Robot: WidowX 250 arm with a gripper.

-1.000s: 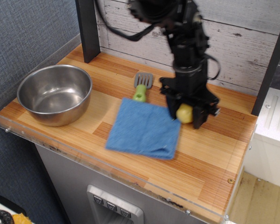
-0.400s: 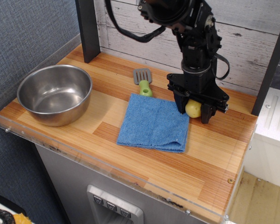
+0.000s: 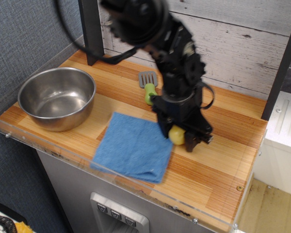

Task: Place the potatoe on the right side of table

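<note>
The potatoe (image 3: pixel 176 135), a small pale-yellow oval, sits between the black fingers of my gripper (image 3: pixel 177 137), which is shut on it. The gripper hangs just above the table (image 3: pixel 218 160), a striped wooden plank top, near its middle and at the right edge of the blue cloth (image 3: pixel 134 152). Whether the potatoe touches the wood I cannot tell. The arm reaches down from the upper left and hides part of the table behind it.
A steel bowl (image 3: pixel 56 98) stands at the left end. A green-handled grey spatula (image 3: pixel 148 86) lies behind the cloth, near the back wall. A clear acrylic rim (image 3: pixel 136 188) runs along the front edge. Bare wood shows to the right of the gripper.
The gripper with the potatoe has moved forward and to the left from the back right. The blue cloth has shifted to the left and toward the front edge.
</note>
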